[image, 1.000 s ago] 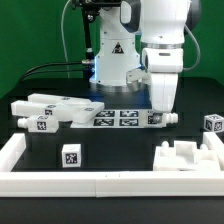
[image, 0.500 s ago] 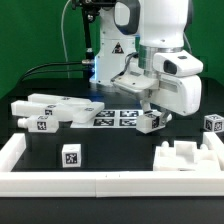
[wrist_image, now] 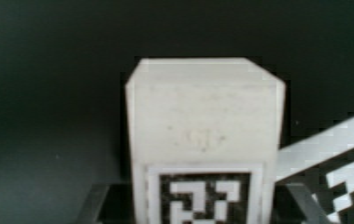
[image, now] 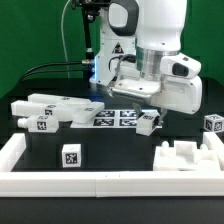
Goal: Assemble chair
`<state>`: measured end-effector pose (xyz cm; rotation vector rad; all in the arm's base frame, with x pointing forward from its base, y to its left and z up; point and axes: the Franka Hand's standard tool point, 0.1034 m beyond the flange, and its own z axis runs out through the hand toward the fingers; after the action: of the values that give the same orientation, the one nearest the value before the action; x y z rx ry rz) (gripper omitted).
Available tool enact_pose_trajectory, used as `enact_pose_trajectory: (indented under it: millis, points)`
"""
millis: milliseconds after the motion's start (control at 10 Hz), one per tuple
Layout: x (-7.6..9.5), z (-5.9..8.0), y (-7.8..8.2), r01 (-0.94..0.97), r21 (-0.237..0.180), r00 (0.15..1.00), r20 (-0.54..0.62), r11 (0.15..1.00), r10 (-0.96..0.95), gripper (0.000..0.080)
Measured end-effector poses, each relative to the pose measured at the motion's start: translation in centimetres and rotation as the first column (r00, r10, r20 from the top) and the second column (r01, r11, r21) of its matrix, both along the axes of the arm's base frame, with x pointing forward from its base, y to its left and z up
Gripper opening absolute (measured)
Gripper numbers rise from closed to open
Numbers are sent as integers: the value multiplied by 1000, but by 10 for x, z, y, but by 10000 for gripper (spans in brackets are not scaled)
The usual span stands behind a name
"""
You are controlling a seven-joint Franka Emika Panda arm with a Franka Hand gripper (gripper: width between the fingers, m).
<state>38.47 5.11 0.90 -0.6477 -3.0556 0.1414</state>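
Exterior view shows my small white plastic chair [image: 45, 110] as loose, blocky tagged parts with nothing joined that I can see: a cluster of bars on that view's left, a stepped white block [image: 185, 155] inside the long white border rail [image: 100, 183], and single tagged cubes lying apart. I judge nearly all the joining is left. My gripper [image: 150, 116] is partly closed, jaws clamping one short white tagged bar [wrist_image: 200, 110], tilted, by the marker board [image: 115, 117]

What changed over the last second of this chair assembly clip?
The gripper, shut on a small tagged chair part, twisted round and swung it slightly toward the exterior view's left. The grip held; the other loose parts and the marker board stayed put.
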Motion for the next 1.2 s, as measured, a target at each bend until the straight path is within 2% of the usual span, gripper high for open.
enact_pose_trajectory:
  millis: [100,200,300,400,500,600,900,1000,1200]
  points:
    - [0,0,-2,-51,-5,999,-14,999,50,284]
    - [1,0,-3,-22,-6,1000,-11,1000,22,284]
    - [0,0,-3,16,-8,1000,-8,1000,-16,404]
    - [2,1,-4,52,-13,999,-3,999,-52,404]
    - [10,10,-3,177,-25,984,25,984,-176,541]
    - [19,20,-1,306,-28,951,60,952,-304,627]
    - [34,31,15,643,16,758,132,766,-639,648]
    - [35,31,12,619,15,778,128,785,-615,648]
    - [35,30,13,741,31,662,134,671,-738,649]
